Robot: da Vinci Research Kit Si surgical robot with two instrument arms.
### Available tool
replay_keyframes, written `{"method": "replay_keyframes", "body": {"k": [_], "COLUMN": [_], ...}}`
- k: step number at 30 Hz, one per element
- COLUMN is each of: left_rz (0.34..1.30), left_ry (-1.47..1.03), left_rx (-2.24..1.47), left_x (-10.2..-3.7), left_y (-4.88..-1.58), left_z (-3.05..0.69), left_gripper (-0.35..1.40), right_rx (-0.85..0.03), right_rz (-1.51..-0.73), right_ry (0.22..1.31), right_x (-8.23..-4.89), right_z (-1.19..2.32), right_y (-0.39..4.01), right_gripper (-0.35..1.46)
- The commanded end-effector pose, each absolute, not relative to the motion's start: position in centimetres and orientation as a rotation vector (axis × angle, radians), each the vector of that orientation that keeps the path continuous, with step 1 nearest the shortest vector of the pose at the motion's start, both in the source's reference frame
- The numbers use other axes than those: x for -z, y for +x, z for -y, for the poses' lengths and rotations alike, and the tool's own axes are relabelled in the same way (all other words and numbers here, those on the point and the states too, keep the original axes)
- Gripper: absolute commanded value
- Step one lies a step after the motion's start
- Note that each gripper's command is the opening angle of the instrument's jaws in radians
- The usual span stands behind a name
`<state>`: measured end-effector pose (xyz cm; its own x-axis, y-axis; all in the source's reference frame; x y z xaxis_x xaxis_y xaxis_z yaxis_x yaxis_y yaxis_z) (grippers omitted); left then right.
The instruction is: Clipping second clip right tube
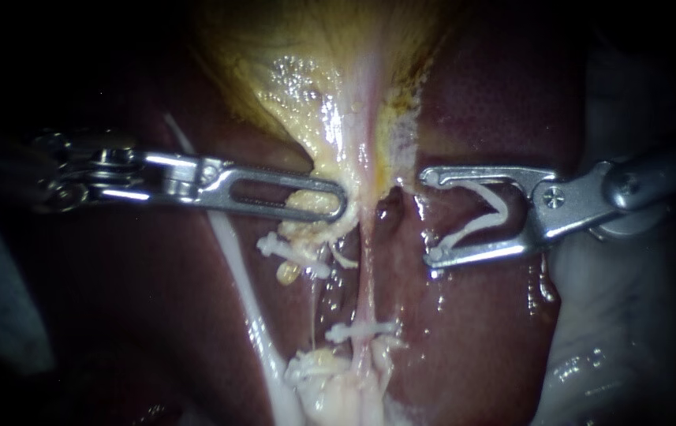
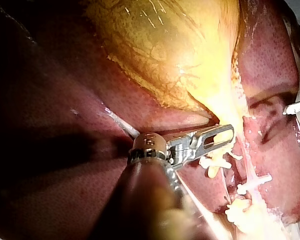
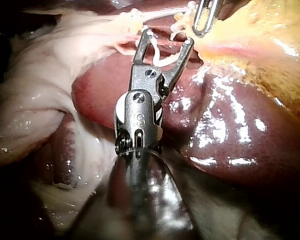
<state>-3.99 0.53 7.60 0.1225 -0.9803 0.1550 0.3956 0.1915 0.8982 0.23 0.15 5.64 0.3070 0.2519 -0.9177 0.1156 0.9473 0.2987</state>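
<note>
Wet liver (image 1: 156,315), dark surround.
Left instrument (image 1: 338,203) clamps gallbladder (image 1: 314,63); right instrument (image 1: 430,217), jaws wide, holds open clip (image 1: 487,217) beside right tube (image 1: 365,260).

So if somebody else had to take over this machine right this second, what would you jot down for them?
Left instrument: jaws shut on yellow tissue at the narrow end of the gallbladder.
Right instrument: jaws wide apart, carrying a fresh clip, open in a V.
Right tube: one placed clip sits across it lower down. Another clip lies further left.
Done: one clip on this tube; the fresh clip is beside it.
Left: the jaws are not yet around the tube. They probably need to slide over it above the placed clip, then close.
</note>
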Motion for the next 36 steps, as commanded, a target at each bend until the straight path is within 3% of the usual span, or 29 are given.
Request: {"method": "replay_keyframes", "body": {"k": [1,12,17,36], "left_rz": [0.919,0.923,0.926,0.927], "left_ry": [0.818,0.815,0.818,0.815], "left_rx": [1.186,1.218,1.232,1.232], "left_x": [-7.57,-6.98,-6.85,-6.87], "left_y": [-3.98,-3.48,-3.46,-3.47], "left_z": [-0.53,-0.72,-0.72,-0.7], "left_gripper": [-0.35,-0.35,-0.35,-0.35], "right_rx": [-0.092,-0.093,-0.122,-0.338], "right_rz": [-1.262,-1.262,-1.258,-1.134], "right_ry": [0.336,0.336,0.363,0.62], "right_x": [-5.64,-5.64,-5.69,-6.6], "right_z": [-0.15,-0.14,-0.08,0.64], "right_y": [0.23,0.24,0.31,0.97], "right_gripper": [0.5,0.5,0.5,0.49]}}
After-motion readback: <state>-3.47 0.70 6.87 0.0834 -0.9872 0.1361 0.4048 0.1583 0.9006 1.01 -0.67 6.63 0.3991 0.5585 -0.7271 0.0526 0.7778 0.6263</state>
